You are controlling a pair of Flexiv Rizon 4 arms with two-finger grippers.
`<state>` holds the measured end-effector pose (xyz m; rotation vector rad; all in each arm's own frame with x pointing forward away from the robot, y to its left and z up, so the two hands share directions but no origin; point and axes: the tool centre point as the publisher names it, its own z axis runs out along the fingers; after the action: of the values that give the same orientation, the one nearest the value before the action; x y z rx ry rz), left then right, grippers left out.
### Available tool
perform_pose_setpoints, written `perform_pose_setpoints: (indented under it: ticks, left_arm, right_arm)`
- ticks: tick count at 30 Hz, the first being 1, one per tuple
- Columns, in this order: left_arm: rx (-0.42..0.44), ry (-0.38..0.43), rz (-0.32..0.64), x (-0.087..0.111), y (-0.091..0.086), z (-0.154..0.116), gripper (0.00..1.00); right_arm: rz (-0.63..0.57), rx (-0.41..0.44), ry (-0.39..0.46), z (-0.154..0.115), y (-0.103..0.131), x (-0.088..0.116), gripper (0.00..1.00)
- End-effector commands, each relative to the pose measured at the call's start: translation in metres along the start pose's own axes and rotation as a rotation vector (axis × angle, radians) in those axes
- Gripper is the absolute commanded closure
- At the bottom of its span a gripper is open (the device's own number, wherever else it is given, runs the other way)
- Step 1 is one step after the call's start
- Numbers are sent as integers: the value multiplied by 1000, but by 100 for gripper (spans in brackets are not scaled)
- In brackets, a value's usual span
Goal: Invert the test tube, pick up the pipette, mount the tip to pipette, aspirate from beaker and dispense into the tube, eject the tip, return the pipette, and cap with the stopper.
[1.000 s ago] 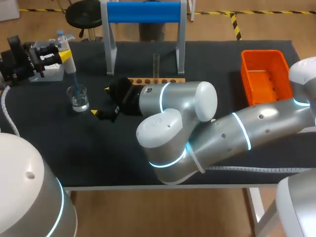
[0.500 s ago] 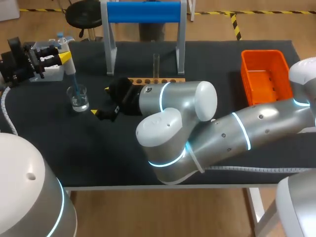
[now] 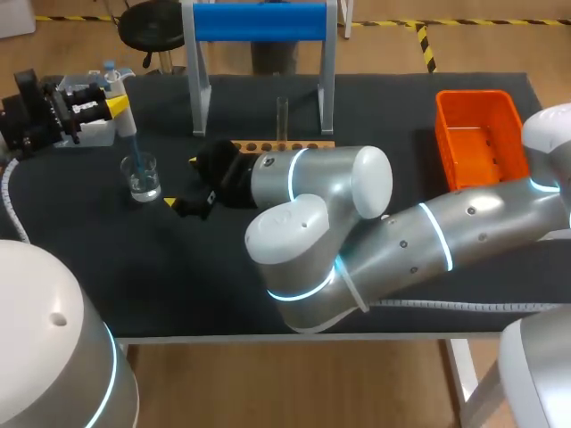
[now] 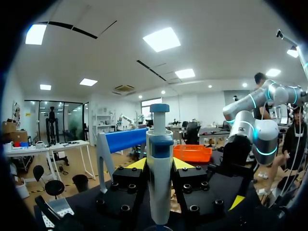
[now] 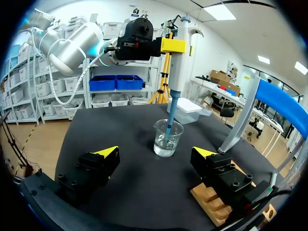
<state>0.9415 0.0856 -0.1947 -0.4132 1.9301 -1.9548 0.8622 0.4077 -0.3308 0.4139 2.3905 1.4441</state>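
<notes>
Head view has my left gripper (image 3: 111, 105) at the far left of the table (image 3: 178, 267), clamped on the pipette (image 3: 123, 116), which hangs upright over the beaker (image 3: 142, 176). From the left wrist, both yellow-tipped fingers (image 4: 137, 163) press the pipette's white body from two sides, its blue plunger above them. From the right wrist, the blue tip (image 5: 170, 120) reaches down inside the beaker, into the clear liquid at its bottom. A pale box (image 3: 94, 134) sits just behind the beaker, under my left gripper.

My right gripper (image 3: 181, 182) lies low over the table near the middle, fingers spread wide apart and holding nothing. The beaker stands ahead of it, well apart from both fingers. The wooden rack (image 3: 284, 144) is just beside one right finger. The tube (image 3: 282, 118) stands upright in the rack, in front of the blue-topped stand (image 3: 259, 22). An orange bin (image 3: 477, 138) sits at the far right.
</notes>
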Motion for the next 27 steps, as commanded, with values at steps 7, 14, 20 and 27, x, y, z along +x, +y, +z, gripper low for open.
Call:
perform_pose_setpoints:
  ticks: [7,14,20,27]
  left_arm:
    - [23,20,-2,0,1,0,100]
    - [23,20,-2,0,1,0,100]
    - [23,20,-2,0,1,0,100]
    - [23,20,-2,0,1,0,100]
  right_arm:
    - [0,-1,0,0,0,0,0]
    - [0,-1,0,0,0,0,0]
    - [0,-1,0,0,0,0,0]
    - [0,-1,0,0,0,0,0]
